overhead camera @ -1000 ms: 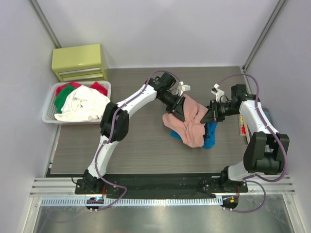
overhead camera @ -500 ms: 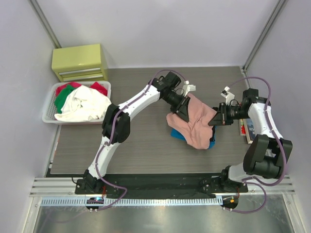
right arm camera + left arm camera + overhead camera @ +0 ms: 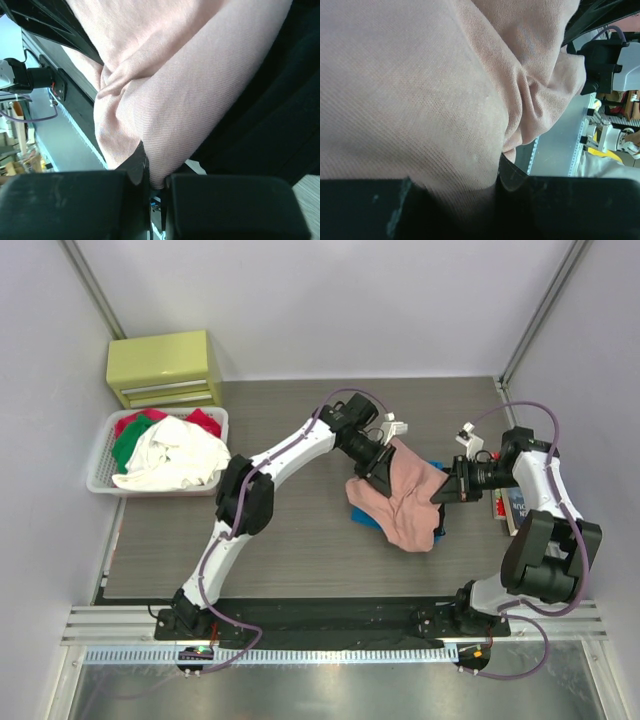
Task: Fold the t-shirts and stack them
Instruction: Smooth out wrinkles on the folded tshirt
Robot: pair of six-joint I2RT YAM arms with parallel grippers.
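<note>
Table [image 3: 280, 540]: grey-brown wood-grain top, recorded across the middle of the overhead frame.

Left arm [image 3: 275, 452]: seen stretched from the lower left up to frame centre. Right arm [image 3: 545, 502]: seen bent at the right edge, with the wrist turned leftward.

Basket [image 3: 100, 472]: white, placed at the left edge of the table. White, red and green garments are piled in it.

Salmon-pink t-shirt [image 3: 405, 502]: located right of centre in the overhead frame. It is bunched and creased, and is strung between the two end effectors with its lower part sagging. Whether that part rests on the table cannot be told.

Cabinet [image 3: 165, 365]: yellow-green with drawers, noted at the upper left, just behind the basket.

Blue cloth [image 3: 362, 518]: mostly covered by the salmon-pink t-shirt. A strip is exposed at the shirt's lower left edge.

Black t-shirt [image 3: 260, 115]: seen best in the right wrist frame, filling its right side and lying against the pink cloth.

Left end effector [image 3: 380, 468]: set at the shirt's upper left edge. In the left wrist frame its fingers are seen nipped onto a fold of pink cloth.

Right end effector [image 3: 443, 492]: set at the shirt's right edge. In the right wrist frame its fingers are seen pressed together with a pink fold pinched between them.
</note>
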